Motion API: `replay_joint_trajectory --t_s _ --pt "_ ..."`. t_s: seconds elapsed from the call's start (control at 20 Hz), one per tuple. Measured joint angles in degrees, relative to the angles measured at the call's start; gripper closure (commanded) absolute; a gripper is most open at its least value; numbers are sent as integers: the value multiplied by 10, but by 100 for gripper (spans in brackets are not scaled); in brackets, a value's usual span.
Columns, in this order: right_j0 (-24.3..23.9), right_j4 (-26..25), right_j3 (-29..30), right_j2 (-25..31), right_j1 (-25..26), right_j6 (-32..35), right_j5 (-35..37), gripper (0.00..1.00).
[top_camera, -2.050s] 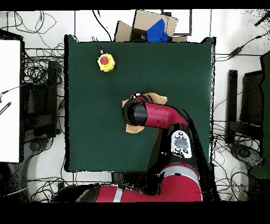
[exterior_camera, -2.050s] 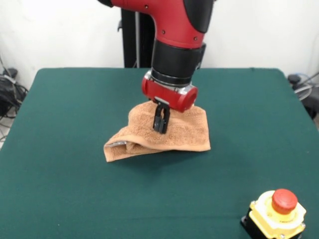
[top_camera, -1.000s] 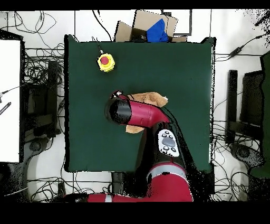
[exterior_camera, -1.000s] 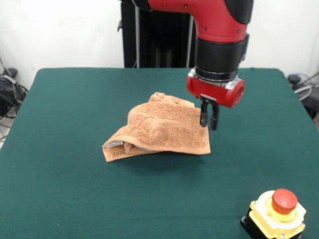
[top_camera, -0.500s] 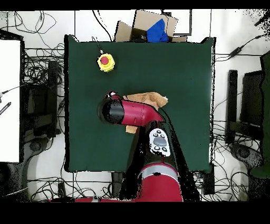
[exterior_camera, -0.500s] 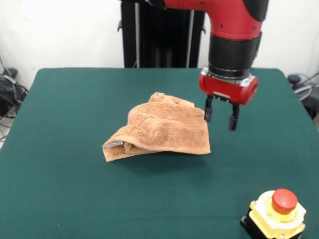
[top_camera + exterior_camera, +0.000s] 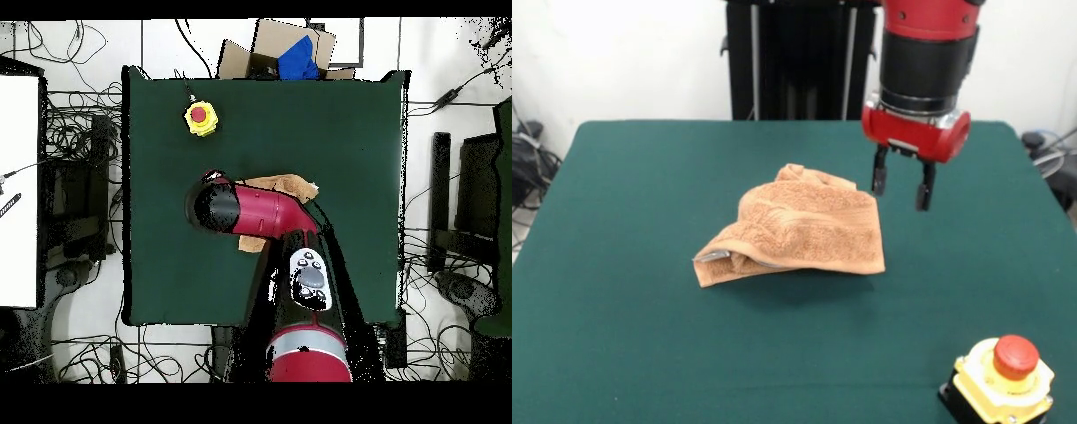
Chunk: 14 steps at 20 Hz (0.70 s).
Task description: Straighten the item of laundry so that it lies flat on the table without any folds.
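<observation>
Orange-tan terry-cloth towel [image 7: 799, 231] is lying bunched and folded on the dark green felt tabletop [image 7: 627, 344]. Having let go, the red arm's black gripper [image 7: 900, 185] is now hanging beside it, spread and empty, so flattening is remaining undone.

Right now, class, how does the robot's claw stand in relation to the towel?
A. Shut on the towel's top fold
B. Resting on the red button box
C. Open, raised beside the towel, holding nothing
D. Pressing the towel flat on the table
C: the claw hangs open and empty in the air beside the crumpled towel, apart from it.
</observation>
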Motion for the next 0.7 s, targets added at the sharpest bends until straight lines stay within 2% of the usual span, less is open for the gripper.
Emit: replay_joint_trajectory --t_s 0.7 --pt "-48 -20 0 0 -32 0 9 0"
